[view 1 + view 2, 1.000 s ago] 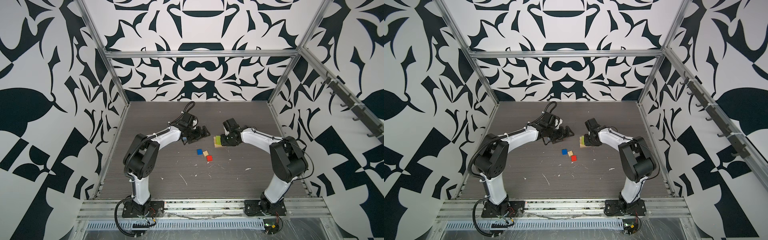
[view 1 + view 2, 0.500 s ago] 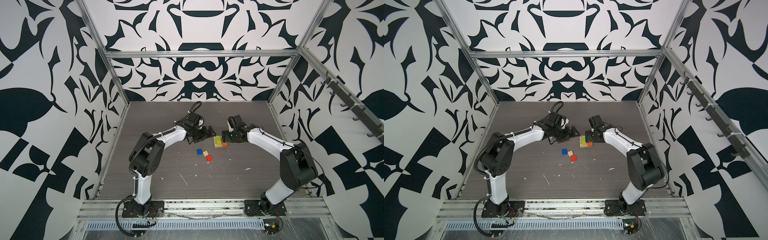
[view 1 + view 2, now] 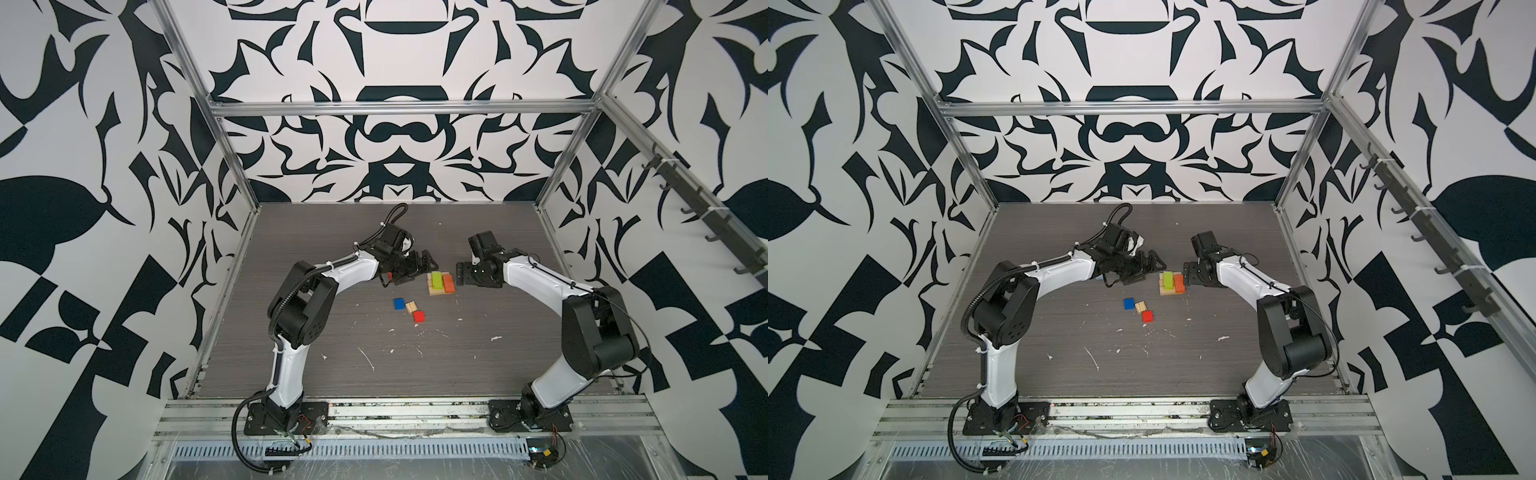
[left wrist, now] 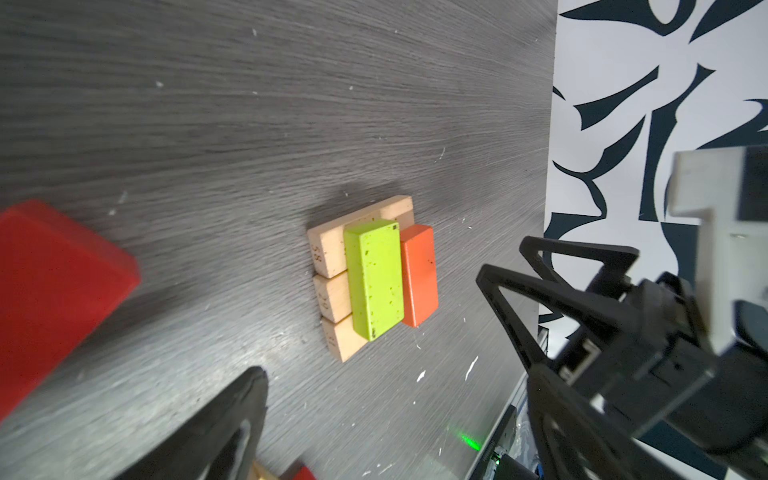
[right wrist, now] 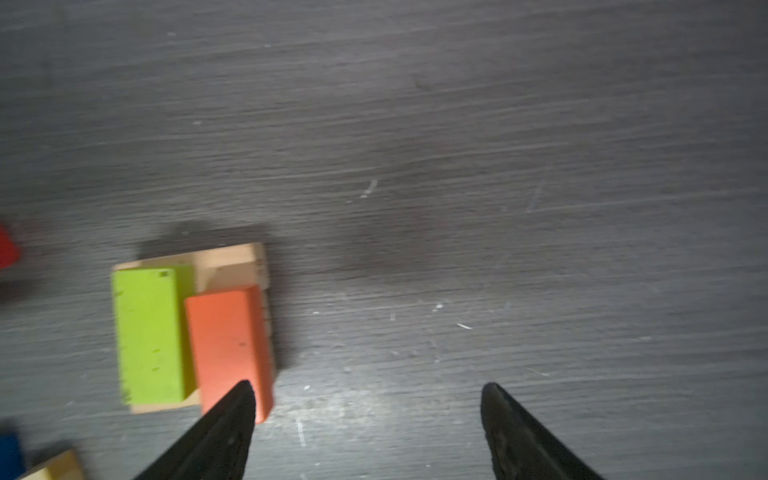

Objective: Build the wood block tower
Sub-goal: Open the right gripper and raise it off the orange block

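A red block left of the tower is cut off in the left wrist view and mostly hidden under the left gripper, which is spread wide and empty. The right gripper, on the tower's other side, has its jaws parted and holds nothing.

i'm seeing the desk showing matt dark wood grain, flecked with white scuffs. the tan planks are looking like bare wood; the lime green plank and orange plank are wearing smooth paint, the green speckled. the right gripper is looking matt black.
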Robot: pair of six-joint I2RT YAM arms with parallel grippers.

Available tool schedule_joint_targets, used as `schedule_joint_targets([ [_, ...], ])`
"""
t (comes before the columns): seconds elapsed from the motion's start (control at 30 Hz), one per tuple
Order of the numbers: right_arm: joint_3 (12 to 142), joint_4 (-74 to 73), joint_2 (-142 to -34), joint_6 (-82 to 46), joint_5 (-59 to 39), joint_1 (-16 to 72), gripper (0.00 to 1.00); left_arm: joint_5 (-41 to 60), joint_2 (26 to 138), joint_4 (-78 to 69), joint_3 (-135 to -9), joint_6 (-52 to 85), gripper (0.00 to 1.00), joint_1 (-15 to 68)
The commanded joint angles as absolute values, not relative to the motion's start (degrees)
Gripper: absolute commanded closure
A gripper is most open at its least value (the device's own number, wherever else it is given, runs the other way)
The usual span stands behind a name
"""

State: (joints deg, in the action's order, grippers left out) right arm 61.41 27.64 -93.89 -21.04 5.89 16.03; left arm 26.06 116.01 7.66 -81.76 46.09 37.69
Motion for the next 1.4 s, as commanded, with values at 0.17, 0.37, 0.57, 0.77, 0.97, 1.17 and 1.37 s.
schedule_joint_targets([
  [0.17, 60.97, 26.23, -96.15, -22.15, 4.93, 15.37, 0.11, 27.69, 118.34, 6.68, -84.24, 47.63, 0.0, 38.14],
  [0.37, 61.96, 26.4, -98.17, -21.37, 3.0, 15.34, 0.11, 28.37, 119.2, 6.92, -85.07, 48.03, 0.01, 38.49],
  [0.57, 61.35, 26.09, -98.12, -21.08, 1.57, 15.42, 0.11, 28.38, 119.51, 7.03, -85.47, 48.16, 0.0, 38.85],
  [0.77, 61.35, 25.71, -98.3, -21.01, 0.64, 15.38, 0.12, 28.44, 119.71, 7.3, -85.98, 48.15, 0.01, 38.98],
  [0.97, 61.35, 25.15, -98.44, -21.07, -0.87, 15.38, 0.12, 28.13, 119.54, 7.3, -85.79, 48.05, 0.01, 39.11],
  [1.17, 61.47, 24.68, -98.91, -21.15, -2.4, 15.38, 0.12, 28.11, 119.44, 7.38, -85.62, 48.05, 0.0, 39.2],
  [1.37, 61.79, 24.21, -99.21, -21.66, -2.79, 15.38, 0.13, 28.0, 119.29, 7.73, -85.78, 47.9, 0.01, 39.2],
])
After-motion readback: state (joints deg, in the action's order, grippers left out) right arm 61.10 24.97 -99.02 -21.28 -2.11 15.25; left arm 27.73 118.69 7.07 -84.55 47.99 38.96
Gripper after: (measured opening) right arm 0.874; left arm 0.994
